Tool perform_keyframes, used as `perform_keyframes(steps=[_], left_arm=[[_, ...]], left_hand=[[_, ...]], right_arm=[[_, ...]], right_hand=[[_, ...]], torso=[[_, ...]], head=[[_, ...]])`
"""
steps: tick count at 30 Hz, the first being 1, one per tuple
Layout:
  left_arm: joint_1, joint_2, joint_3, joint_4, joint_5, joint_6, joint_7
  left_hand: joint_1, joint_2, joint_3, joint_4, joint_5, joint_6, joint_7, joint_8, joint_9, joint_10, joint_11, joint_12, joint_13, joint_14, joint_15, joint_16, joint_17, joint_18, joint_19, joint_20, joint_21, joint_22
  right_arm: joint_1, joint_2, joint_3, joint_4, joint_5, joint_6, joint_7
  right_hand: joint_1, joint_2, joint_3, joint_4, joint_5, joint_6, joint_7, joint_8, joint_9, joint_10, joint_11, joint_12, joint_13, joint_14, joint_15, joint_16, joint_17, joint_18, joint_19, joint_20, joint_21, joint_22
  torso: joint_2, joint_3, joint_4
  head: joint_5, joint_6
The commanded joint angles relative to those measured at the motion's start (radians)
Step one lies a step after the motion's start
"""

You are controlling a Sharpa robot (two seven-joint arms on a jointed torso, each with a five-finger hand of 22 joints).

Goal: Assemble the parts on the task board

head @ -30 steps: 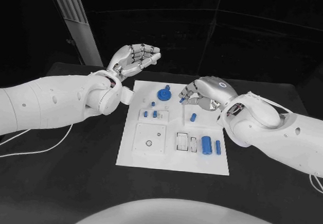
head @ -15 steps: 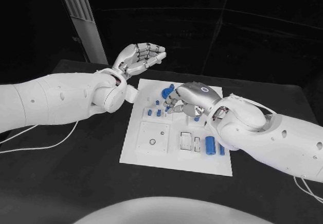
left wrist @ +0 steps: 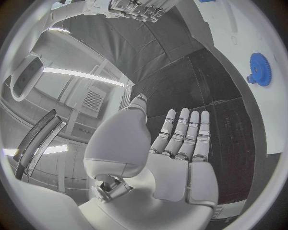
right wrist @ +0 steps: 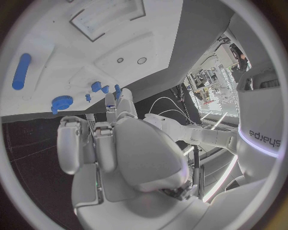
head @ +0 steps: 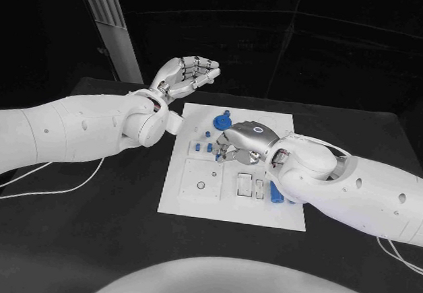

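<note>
The white task board (head: 200, 203) lies in the middle of the black table. On it are a blue gear (head: 222, 122) at the far end, small blue pegs (head: 203, 146) on its left part, and a blue cylinder (head: 274, 191) partly behind my right forearm. My right hand (head: 243, 140) hovers over the board's middle, fingers pointing down beside the pegs; whether it holds anything is hidden. The right wrist view shows the gear (right wrist: 60, 103), pegs (right wrist: 96, 86) and cylinder (right wrist: 21, 71) beyond its fingers (right wrist: 111, 103). My left hand (head: 185, 74) is raised beyond the board's far left corner, holding nothing.
A recessed square plate (head: 200, 179) and small slotted fixtures (head: 242, 184) sit on the board's near half. A pale upright post (head: 111, 25) stands behind the table at far left. White cables (head: 63, 183) trail over the table under my left arm. The left wrist view shows the gear (left wrist: 259, 68).
My right hand has moved left across the board, from near the gear's right side to above the small pegs. The left hand stays raised.
</note>
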State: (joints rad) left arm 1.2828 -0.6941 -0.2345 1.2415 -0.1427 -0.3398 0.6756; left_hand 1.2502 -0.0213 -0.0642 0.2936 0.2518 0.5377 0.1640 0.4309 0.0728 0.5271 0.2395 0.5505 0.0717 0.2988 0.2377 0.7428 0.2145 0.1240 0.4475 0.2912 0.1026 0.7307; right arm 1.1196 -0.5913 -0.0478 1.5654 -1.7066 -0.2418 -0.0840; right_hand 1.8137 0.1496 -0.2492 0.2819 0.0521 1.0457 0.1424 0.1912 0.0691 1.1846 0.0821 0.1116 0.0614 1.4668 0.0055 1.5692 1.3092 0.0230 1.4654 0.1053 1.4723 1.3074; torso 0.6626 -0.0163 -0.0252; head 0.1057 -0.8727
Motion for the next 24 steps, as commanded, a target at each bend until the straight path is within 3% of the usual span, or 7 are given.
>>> perform_keyframes(steps=[1,12,17,21,24], left_arm=[[0.001,0.002,0.001,0.0,0.003,0.011,0.195],[0.001,-0.002,0.001,0.003,0.003,0.009,0.195],[0.001,-0.002,0.001,0.005,0.003,0.008,0.196],[0.001,-0.003,0.001,0.006,0.003,0.006,0.196],[0.001,-0.003,0.001,0.007,0.003,0.006,0.197]], left_hand=[[-0.002,0.011,-0.001,-0.001,0.004,-0.008,0.114,0.006,-0.001,-0.006,0.001,0.005,-0.001,-0.004,-0.002,0.006,-0.001,-0.013,0.007,-0.001,-0.007,-0.002],[-0.001,0.013,-0.002,-0.001,0.004,-0.009,0.114,0.006,-0.001,-0.008,0.001,0.007,-0.001,-0.004,-0.002,0.007,-0.002,-0.013,0.007,-0.001,-0.007,-0.002],[-0.001,0.013,-0.003,-0.001,0.004,-0.01,0.114,0.006,-0.001,-0.008,0.001,0.007,-0.001,-0.005,-0.002,0.007,-0.003,-0.014,0.007,-0.001,-0.007,-0.003],[-0.001,0.013,-0.003,-0.001,0.004,-0.01,0.114,0.006,-0.001,-0.008,0.001,0.007,-0.001,-0.005,-0.002,0.007,-0.003,-0.014,0.007,-0.001,-0.007,-0.003],[-0.001,0.013,-0.003,-0.001,0.004,-0.01,0.114,0.006,-0.001,-0.008,0.001,0.007,-0.001,-0.005,-0.002,0.007,-0.003,-0.014,0.007,-0.001,-0.007,-0.003]], right_arm=[[-0.006,0.006,0.0,-0.005,-0.035,0.068,-0.012],[-0.029,0.03,0.001,-0.036,-0.044,0.08,-0.027],[-0.036,0.042,0.001,-0.057,-0.045,0.072,-0.019],[-0.04,0.048,0.001,-0.068,-0.045,0.071,-0.011],[-0.042,0.05,0.001,-0.072,-0.045,0.073,-0.007]], right_hand=[[0.008,0.027,0.007,-0.001,-0.005,-0.002,0.005,-0.004,-0.001,0.0,0.005,-0.006,-0.001,0.104,0.009,0.002,0.262,0.003,0.056,0.009,-0.004,0.213],[0.008,0.026,0.007,-0.001,-0.005,-0.003,0.006,-0.007,-0.002,-0.001,0.006,-0.009,-0.001,0.104,0.009,0.002,0.262,0.005,0.053,0.01,-0.01,0.21],[0.01,0.027,0.008,-0.002,-0.005,-0.003,0.007,-0.008,-0.002,-0.001,0.006,-0.011,-0.001,0.104,0.01,0.002,0.262,0.005,0.053,0.01,-0.011,0.21],[0.01,0.027,0.008,-0.002,-0.005,-0.004,0.007,-0.008,-0.002,-0.001,0.006,-0.011,-0.001,0.104,0.01,0.002,0.262,0.005,0.053,0.01,-0.011,0.21],[0.01,0.027,0.008,-0.002,-0.005,-0.004,0.007,-0.008,-0.002,-0.001,0.006,-0.011,-0.001,0.104,0.01,0.002,0.262,0.005,0.053,0.01,-0.012,0.21]], torso=[[0.0,-0.0008,-0.0002],[0.0,-0.0004,-0.0004],[0.0,-0.0008,0.0023],[0.0,-0.0003,-0.0004],[0.0,-0.0002,0.0022]], head=[[0.0,0.0],[-0.002,0.0],[-0.003,0.0],[-0.003,0.0],[-0.005,0.0]])
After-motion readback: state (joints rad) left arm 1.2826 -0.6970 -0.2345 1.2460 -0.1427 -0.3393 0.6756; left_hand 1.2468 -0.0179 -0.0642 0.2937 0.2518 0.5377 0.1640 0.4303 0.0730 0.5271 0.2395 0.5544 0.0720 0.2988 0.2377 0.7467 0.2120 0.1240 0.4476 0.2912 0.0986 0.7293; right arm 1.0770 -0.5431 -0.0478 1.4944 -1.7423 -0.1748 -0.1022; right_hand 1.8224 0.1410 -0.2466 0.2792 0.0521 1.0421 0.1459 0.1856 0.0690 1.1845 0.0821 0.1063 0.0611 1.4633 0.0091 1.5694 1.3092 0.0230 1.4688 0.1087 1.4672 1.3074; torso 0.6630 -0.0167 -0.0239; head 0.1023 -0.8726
